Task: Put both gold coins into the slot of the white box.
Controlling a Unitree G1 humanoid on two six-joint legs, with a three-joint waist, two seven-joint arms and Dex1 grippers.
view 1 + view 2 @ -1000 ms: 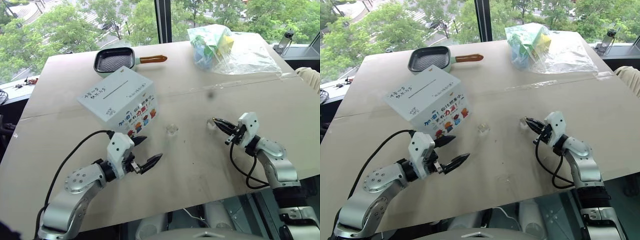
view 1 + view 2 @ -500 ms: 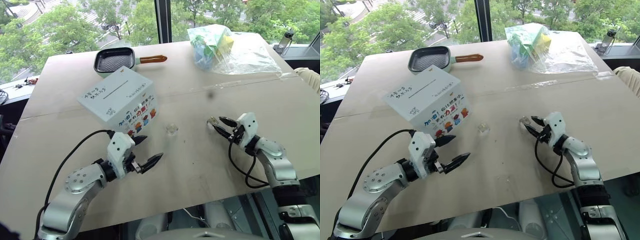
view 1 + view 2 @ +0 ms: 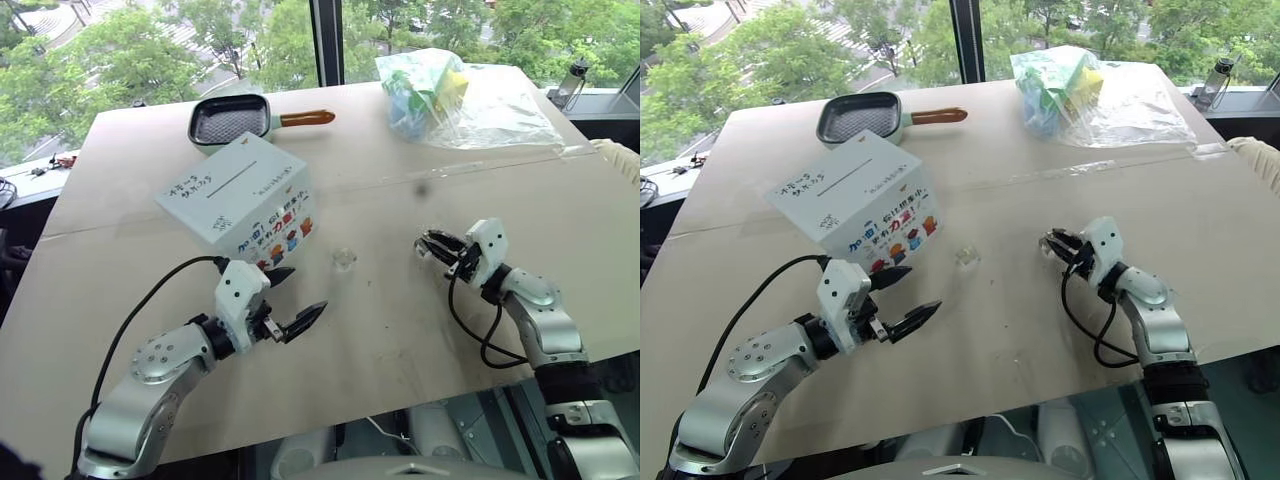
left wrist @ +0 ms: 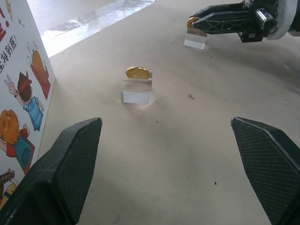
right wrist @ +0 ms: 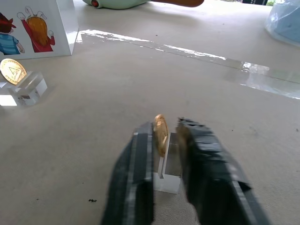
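Between the right tool's point(image 5: 165, 133) fingers sits 1 gold coin point(image 5: 160, 134).

White box point(image 3: 238, 196): matt cardboard, smooth, printed cartoon panel on one side. Gold coins: polished yellow metal, the one between my right fingers point(image 5: 160, 133) and the other point(image 4: 138, 72), each standing in a clear glassy block. Table point(image 3: 380, 330): matt beige board, faintly scuffed, with a glossy strip of clear tape across it. My fingers point(image 4: 70, 159): black plastic, pads finely cross-hatched. My arm shells: brushed silver metal, white plastic housings. Grill pan point(image 3: 230, 122): dark ribbed interior, pale green enamel look, wood-toned handle. Bag point(image 3: 460, 95): crinkled clear plastic.
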